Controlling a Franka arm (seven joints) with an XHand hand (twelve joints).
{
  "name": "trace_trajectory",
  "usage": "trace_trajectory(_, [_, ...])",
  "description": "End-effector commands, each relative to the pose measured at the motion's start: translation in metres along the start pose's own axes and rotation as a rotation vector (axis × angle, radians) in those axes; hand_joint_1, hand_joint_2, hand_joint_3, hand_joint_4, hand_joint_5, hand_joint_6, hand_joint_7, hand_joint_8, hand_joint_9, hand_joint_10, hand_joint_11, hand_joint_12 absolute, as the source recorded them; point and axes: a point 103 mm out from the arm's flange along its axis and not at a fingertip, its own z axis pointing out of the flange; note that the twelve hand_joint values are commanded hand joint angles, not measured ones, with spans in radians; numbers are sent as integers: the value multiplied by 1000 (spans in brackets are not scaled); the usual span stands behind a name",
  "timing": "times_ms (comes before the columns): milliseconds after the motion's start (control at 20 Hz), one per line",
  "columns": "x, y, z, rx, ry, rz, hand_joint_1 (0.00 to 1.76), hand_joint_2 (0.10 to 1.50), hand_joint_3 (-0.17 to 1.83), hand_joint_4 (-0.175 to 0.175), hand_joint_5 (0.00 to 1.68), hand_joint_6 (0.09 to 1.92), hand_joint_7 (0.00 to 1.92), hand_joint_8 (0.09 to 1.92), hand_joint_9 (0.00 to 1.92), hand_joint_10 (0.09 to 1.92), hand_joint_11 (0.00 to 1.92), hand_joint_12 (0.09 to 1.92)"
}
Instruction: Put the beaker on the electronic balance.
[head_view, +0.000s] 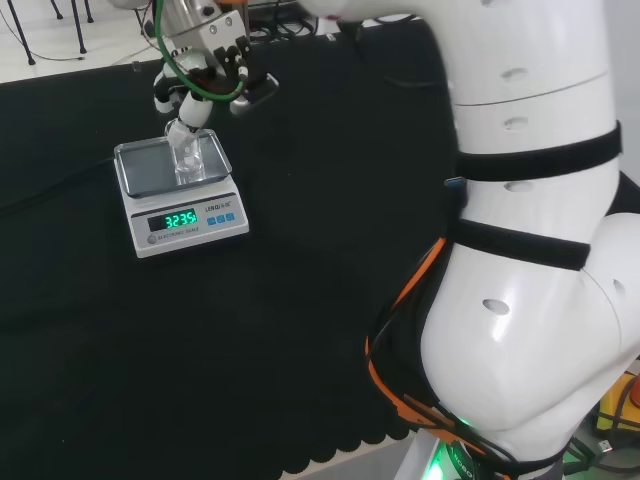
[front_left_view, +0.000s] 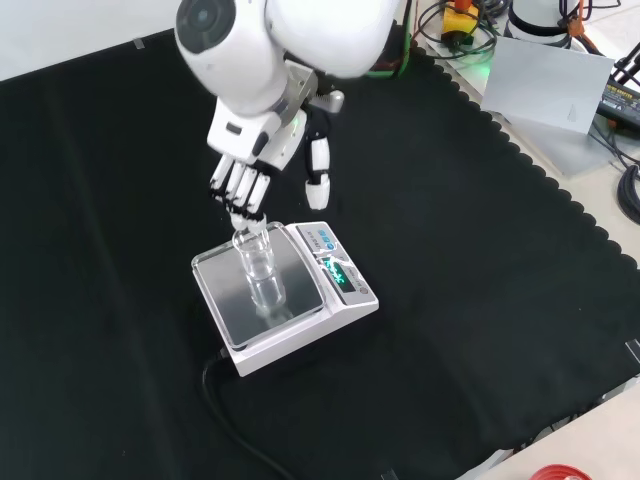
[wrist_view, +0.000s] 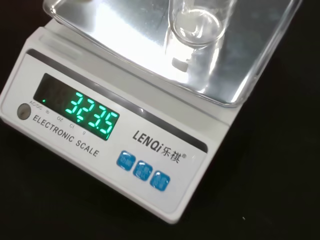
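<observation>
- Fingers (front_left_view: 240, 190) of the hand (front_left_view: 250, 140) point down at the rim of the beaker (front_left_view: 260, 272), and their tips meet its top edge; in the head view the fingertips reach down to the glass's open top, and the hand shows no grasp round the beaker.
- Beaker stands upright on the steel pan of the electronic balance (front_left_view: 290, 330), near the pan's middle in the front view.
- Clear glass makes the beaker's walls hard to trace; in the wrist view its top is cut off by the frame's edge, and whether it holds anything cannot be told.
- Hand's thumb (front_left_view: 318, 172) hangs straight, apart from the glass, in the front view.
- Balance's front panel carries a lit green display, three blue buttons (wrist_view: 143, 170) and some print.
- Dark cable (front_left_view: 225, 415) leaves the balance's near side in the front view and runs across the cloth.
- Black cloth on the counter (front_left_view: 480, 300) lies bare on all sides of the balance, with wide open room towards the scalloped edge.
- White arm link (head_view: 530, 250) stands large at the head view's right.
</observation>
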Motion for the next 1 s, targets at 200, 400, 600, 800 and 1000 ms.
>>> trace_trajectory(200, [-10, -60, -33, -110, -54, 69, 686, 903, -173, -68, 249, 506, 140, 772, 275, 891, 30, 1470])
trace_trajectory(400, [-12, -80, -49, -149, -70, 86, 700, 926, -170, -73, 277, 506, 215, 768, 381, 869, 113, 1447])
trace_trajectory(600, [-18, -98, -55, -187, -58, 103, 719, 950, -171, -75, 301, 521, 276, 768, 449, 856, 162, 1435])
trace_trajectory(800, [-30, -128, -61, -223, -32, 143, 754, 1006, -175, -81, 349, 587, 410, 759, 582, 811, 247, 1400])
trace_trajectory(1000, [-40, -166, -63, -276, -2, 174, 775, 1029, -175, -83, 426, 689, 518, 751, 680, 783, 307, 1383])
